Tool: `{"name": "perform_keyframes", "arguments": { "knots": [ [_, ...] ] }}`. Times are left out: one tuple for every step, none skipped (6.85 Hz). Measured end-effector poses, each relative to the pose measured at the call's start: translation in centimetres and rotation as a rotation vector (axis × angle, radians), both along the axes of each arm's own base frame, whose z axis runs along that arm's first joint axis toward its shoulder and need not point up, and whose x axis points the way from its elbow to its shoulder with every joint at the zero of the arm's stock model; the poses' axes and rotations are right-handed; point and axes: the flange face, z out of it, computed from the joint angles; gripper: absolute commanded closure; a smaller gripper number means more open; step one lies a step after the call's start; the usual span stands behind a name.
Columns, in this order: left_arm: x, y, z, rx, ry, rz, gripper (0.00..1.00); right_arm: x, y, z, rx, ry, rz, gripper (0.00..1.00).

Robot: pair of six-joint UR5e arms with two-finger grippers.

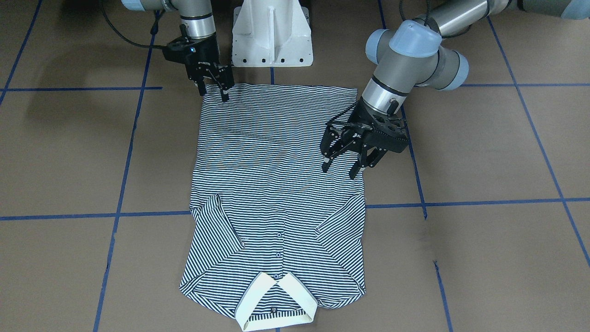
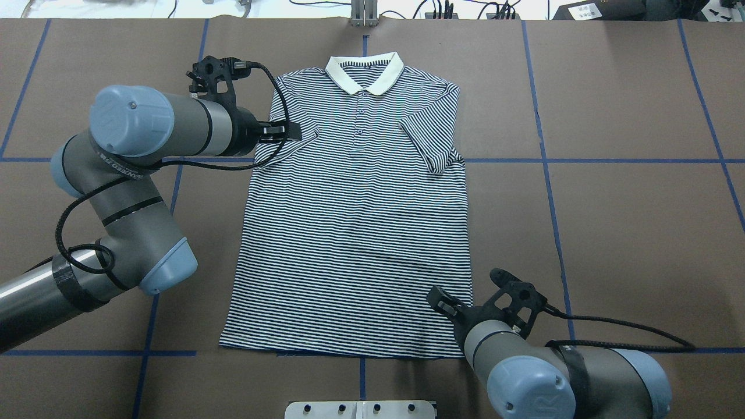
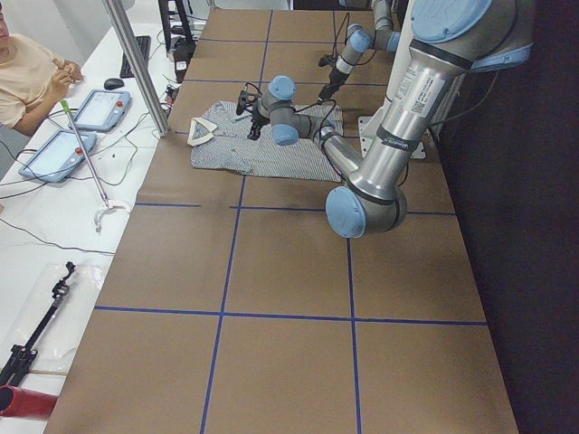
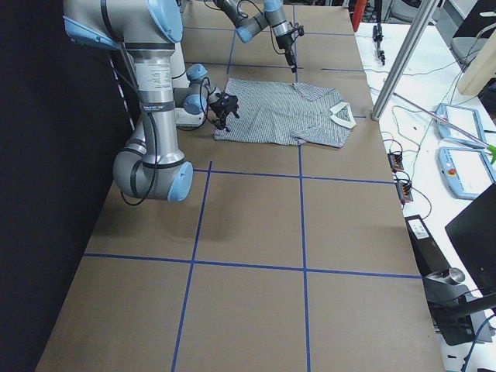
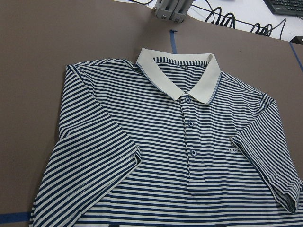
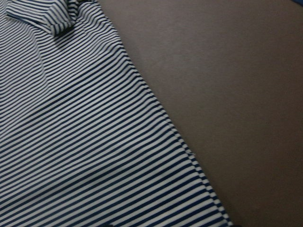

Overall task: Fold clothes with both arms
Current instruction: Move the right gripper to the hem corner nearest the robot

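The striped polo shirt [image 1: 276, 184] lies flat and face up on the brown table, cream collar [image 2: 364, 73] at the far end from the robot. Both short sleeves are folded inward onto the chest. My left gripper [image 1: 339, 169] hangs open above the shirt's side edge near the sleeve [image 2: 291, 145], holding nothing. Its wrist view looks down on the collar [image 5: 180, 75] and buttons from some height. My right gripper [image 1: 213, 93] is low at the hem corner [image 2: 460, 349], fingers apart on either side of the fabric edge. The right wrist view shows only the shirt's side edge [image 6: 156, 123] up close.
The white pedestal base [image 1: 272, 37] stands just behind the hem. Blue tape lines [image 2: 582, 162] cross the brown table. A side bench holds tablets [image 3: 99, 108], cables and tools, with a seated person [image 3: 27, 77] behind a metal post [image 3: 136, 63].
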Motion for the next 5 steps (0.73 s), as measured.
{"name": "perform_keyframes", "arguments": {
  "knots": [
    [-0.1, 0.1, 0.6, -0.004, -0.003, -0.001, 0.27, 0.1, 0.8, 0.8, -0.025, 0.006, 0.004, 0.31],
    [-0.2, 0.2, 1.1, -0.008, -0.007, -0.002, 0.27, 0.1, 1.3, 1.2, -0.05, 0.007, -0.008, 0.34],
    [-0.4, 0.3, 1.7, -0.012, -0.013, -0.002, 0.27, -0.2, 1.8, 1.5, -0.069, 0.009, -0.021, 0.36],
    [-0.4, 0.3, 1.9, -0.012, -0.016, -0.002, 0.27, -0.5, 2.0, 1.9, -0.078, 0.016, -0.028, 0.39],
    [-0.4, 0.3, 2.0, -0.014, -0.016, -0.003, 0.27, -0.8, 2.2, 2.2, -0.084, 0.023, -0.035, 0.4]
  ]
}}
